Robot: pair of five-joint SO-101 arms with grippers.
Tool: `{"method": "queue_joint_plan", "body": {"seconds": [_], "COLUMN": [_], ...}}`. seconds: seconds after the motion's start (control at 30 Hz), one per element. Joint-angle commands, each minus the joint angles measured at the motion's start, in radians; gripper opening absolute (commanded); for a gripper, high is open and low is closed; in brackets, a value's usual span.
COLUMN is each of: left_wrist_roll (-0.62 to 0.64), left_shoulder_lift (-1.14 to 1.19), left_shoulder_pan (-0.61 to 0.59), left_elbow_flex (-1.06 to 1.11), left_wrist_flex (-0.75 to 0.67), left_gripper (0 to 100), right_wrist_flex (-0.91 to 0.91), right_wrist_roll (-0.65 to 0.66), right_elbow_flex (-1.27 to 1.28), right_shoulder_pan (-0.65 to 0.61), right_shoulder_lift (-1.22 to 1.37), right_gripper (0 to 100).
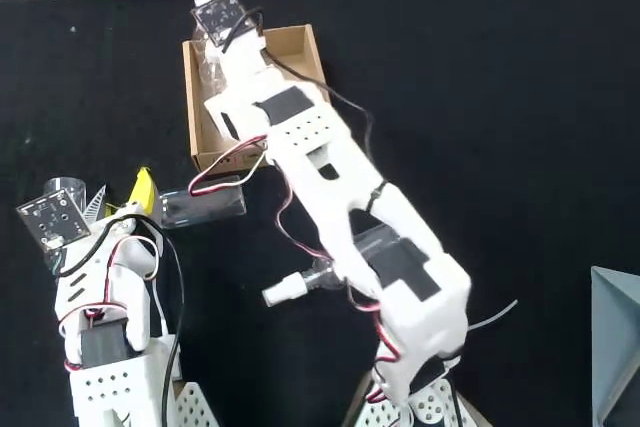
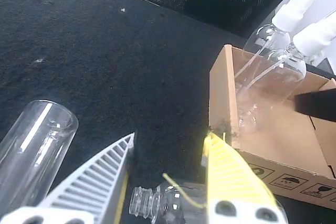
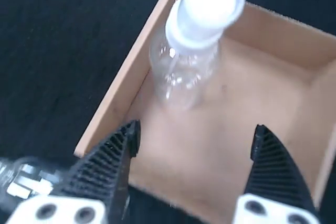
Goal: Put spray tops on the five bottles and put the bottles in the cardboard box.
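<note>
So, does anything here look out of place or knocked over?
Nothing looks spilled or broken. A topless bottle lies on its side beside the cardboard box; a topped bottle lies on the table.

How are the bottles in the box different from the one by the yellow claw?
The boxed bottles have spray tops; the uncapped bottle at the left gripper has none. The boxed bottles stand in the cardboard box; the uncapped bottle lies on the table. All are clear.

Five clear bottles (image 1: 200, 207), three spray tops (image 1: 282, 293), one cardboard box (image 1: 296, 45), two arms (image 1: 330, 177).
</note>
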Motion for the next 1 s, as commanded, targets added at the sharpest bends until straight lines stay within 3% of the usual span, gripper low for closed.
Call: {"method": "queue_joint_plan", "body": {"seconds": [0.0,0.37,0.57,0.7,0.97], "left_wrist_roll": [-0.008,-0.009,-0.064,-0.132,-0.127], "left_shoulder_lift": [-0.005,-0.005,-0.006,-0.006,-0.006], "left_shoulder_pan": [-0.010,-0.022,-0.082,-0.107,-0.216], "left_elbow_flex": [0.025,0.025,0.025,0.024,-0.007], "left_wrist_flex": [0.005,0.005,0.003,0.005,0.031], "left_gripper": [19,19,19,19,19], "right_wrist_flex": [0.100,0.285,0.422,0.496,0.499], "right_wrist_roll": [0.000,0.009,0.224,0.233,0.296], "right_elbow_flex": [-0.013,-0.013,-0.013,-0.005,0.122], "right_shoulder_pan": [-0.005,-0.005,-0.006,-0.012,-0.046], "right_shoulder_lift": [-0.154,-0.308,-0.401,-0.450,-0.550], "right_gripper": [28.3,28.3,28.3,28.4,28.6]}}
